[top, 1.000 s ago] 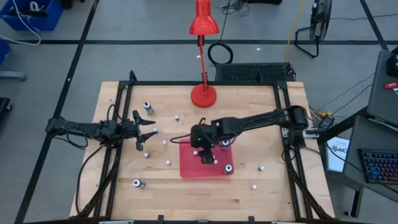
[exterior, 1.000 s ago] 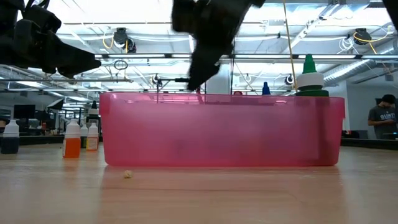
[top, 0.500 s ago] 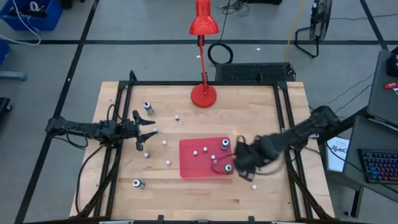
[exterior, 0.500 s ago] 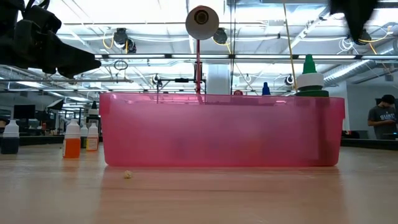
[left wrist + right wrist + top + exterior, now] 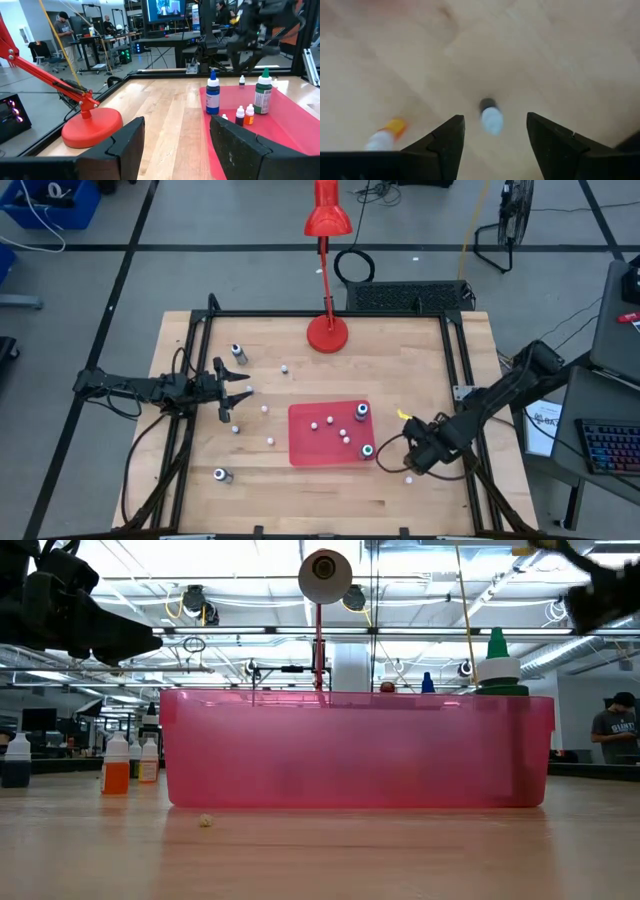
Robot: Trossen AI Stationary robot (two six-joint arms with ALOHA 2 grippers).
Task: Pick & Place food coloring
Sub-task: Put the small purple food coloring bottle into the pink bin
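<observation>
- Your right claw (image 5: pixel 413 464) hangs over the near right part of the table (image 5: pixel 400 360), just right of the red mat (image 5: pixel 305 445).
- Its wrist view looks down between parted fingers (image 5: pixel 445 145), nothing gripped; a small white bottle (image 5: pixel 491 118) stands on the wood below the gap, and a white-capped orange bottle (image 5: pixel 384 136) stands off to one side.
- From above, one tiny white bottle (image 5: pixel 408 479) sits just near of that claw on the bare wood.
- Your left claw (image 5: pixel 236 393) waits over the left side of the table, fingers (image 5: pixel 125 145) apart and empty.
- On the mat you have a blue-filled vial (image 5: pixel 213 95), a green-filled vial (image 5: pixel 262 95) and several tiny bottles (image 5: pixel 240 114) standing together.
- More food coloring remains scattered on the wood: a dark-topped vial (image 5: pixel 238 353) far left, another vial (image 5: pixel 221 475) near left, and white bottles (image 5: pixel 270 440) between the left claw and the mat.
- The red desk lamp (image 5: pixel 327 330) stands at the far edge, its base on the table.
- In the low view a person (image 5: pixel 612 728) stands in the room at far right.
</observation>
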